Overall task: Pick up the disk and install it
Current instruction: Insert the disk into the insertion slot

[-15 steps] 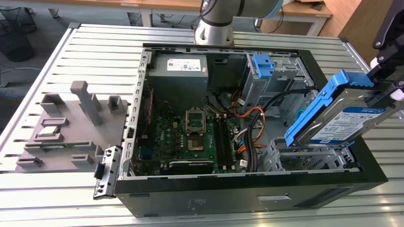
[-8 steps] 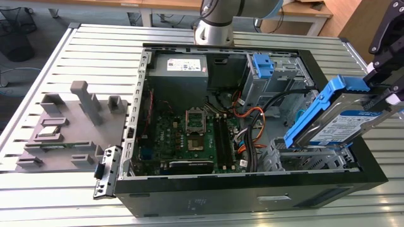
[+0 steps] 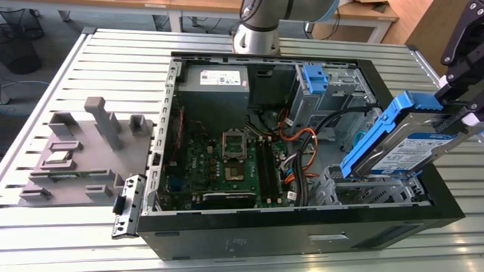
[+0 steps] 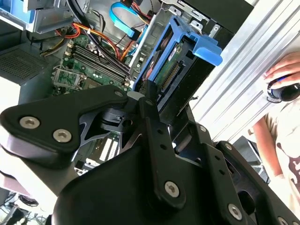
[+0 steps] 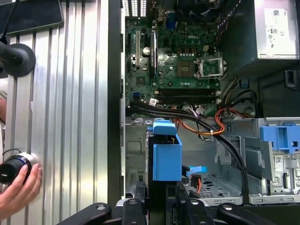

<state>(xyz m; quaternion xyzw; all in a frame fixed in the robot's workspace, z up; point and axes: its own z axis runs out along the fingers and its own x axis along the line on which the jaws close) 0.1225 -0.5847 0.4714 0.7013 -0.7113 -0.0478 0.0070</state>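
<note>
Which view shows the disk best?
Exterior view: the disk shows its labelled face, tilted over the open case. Second wrist view catches its connector edge; first wrist view, just its blue frame end-on.

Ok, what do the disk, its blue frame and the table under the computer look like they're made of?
The disk: bare silver metal casing, judging by its dull grey sheen. Its blue frame: probably moulded plastic, going by the even colour, matte surface and rounded edges. The table: likely aluminium, with long grooved slats and a brushed pale-grey shine.
</note>
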